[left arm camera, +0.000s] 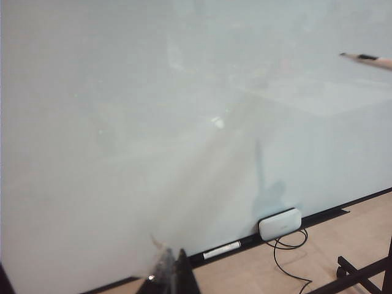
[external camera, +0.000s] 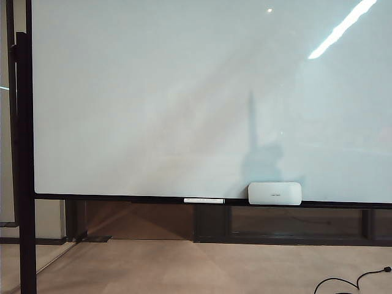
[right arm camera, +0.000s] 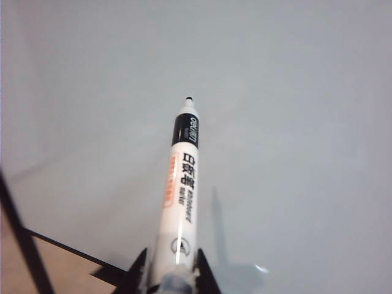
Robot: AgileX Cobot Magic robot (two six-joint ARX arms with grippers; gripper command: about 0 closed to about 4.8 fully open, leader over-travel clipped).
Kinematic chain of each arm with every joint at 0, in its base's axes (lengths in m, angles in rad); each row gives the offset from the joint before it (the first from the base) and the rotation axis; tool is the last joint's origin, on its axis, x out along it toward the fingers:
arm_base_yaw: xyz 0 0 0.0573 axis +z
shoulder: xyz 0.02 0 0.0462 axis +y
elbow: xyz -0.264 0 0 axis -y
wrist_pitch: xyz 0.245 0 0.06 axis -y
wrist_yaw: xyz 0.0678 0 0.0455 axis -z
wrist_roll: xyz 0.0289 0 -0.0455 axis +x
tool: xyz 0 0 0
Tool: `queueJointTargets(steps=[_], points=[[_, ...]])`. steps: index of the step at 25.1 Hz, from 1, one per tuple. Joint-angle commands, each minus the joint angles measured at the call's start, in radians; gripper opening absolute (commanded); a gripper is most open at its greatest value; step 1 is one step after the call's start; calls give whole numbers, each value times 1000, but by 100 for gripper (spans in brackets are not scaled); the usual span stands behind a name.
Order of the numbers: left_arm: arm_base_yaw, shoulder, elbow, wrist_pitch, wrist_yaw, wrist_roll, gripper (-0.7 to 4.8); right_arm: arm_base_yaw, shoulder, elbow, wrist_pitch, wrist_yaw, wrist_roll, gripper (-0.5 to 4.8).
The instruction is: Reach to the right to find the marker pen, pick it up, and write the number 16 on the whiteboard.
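While the right gripper (right arm camera: 165, 278) clamps the slim white marker pen (right arm camera: 182, 190) by its rear, the dark tip points at the glossy white whiteboard (external camera: 184, 92), not touching. The left gripper (left arm camera: 170, 275), near the board's lower rail, is shut

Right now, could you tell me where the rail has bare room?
The rail is bare from the left post to the thin strip, and right of the eraser. Strip and eraser crowd its middle.
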State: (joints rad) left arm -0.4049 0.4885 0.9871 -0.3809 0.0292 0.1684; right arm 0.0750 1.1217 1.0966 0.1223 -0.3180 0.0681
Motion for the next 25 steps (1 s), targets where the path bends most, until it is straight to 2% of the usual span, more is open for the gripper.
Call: queueJointTargets(steps=[1,5,7,9,15,18,25], points=[[0,57,0,100,41,11,-5,55,110,42,140,-8,11,-2],[0,140,1,172,110,15,-5,137,296,193,160,1,-26,-2],[1,175,1,186,102,18,-5,174,372,276,165,14,-27,-2],[1,196,1,196,62,18,-5,196,432,352,170,82,-35,-2],[1,225,0,203,68,23,-5,212,563,549,166,111,-42,-2],[5,246,0,197,108,34,-5,215,576,568,167,145,-43,-2],[60,308,-4,317,190,6,-5,220,602,569,166,162,-43,-2]])
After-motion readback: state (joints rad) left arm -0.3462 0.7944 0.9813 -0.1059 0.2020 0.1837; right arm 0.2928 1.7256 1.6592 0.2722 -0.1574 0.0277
